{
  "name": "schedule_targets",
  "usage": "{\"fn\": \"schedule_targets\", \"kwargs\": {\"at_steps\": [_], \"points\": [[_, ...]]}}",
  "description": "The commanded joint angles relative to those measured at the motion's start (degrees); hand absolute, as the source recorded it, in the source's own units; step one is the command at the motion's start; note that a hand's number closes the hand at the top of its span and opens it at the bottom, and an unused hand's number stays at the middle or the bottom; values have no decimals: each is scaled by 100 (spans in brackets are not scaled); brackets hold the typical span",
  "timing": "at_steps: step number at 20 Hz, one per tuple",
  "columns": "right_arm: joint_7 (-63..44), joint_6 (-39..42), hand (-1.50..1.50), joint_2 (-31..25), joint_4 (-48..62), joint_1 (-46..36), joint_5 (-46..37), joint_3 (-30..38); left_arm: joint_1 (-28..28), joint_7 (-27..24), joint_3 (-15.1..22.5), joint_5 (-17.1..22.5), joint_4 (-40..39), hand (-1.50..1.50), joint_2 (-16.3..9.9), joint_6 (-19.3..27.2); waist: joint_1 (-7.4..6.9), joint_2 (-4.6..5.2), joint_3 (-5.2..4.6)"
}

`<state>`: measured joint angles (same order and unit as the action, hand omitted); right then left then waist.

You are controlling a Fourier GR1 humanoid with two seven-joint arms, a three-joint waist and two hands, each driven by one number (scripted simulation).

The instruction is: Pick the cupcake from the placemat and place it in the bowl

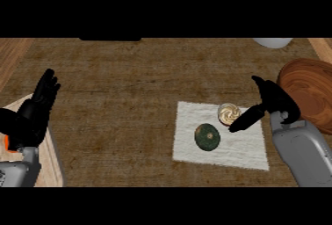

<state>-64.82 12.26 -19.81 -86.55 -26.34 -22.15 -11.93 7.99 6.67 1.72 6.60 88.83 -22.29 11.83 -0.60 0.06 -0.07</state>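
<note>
Cupcake (228,113), pale with a swirled top, sits at the upper right of my white, nubby rectangular placemat (224,151), beside a dark green round thing (207,137) I cannot identify. My right hand (276,102) has its fingers apart, thumb just at the cupcake's right side; contact is hard to judge. The round wooden bowl (312,88) is cut off at the right edge. My left hand (40,100) rests open at the left, fingers up, over a pale wooden board and the brown wooden table.
</note>
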Motion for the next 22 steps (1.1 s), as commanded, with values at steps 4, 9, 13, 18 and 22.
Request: {"fn": "schedule_targets", "kwargs": {"at_steps": [4,9,13,18,22], "points": [[-832,561,-150,-167,261,-262,-389,-327,118,-48,-169,58,-259,0,-11,-177,69,-9,0],[-376,295,-150,81,730,-361,-968,-434,151,-76,-77,-106,-301,0,201,-164,58,-4,4],[-173,21,-150,512,1235,-255,-1153,-393,127,87,-314,-25,-113,0,76,-251,28,-1,7],[-431,383,-150,567,749,133,-1111,-293,-263,171,-232,-157,335,0,170,-236,38,-25,7],[-320,78,-150,1019,1314,-89,-1475,-332,133,116,-344,-294,-138,0,245,-238,45,-8,6]]}}
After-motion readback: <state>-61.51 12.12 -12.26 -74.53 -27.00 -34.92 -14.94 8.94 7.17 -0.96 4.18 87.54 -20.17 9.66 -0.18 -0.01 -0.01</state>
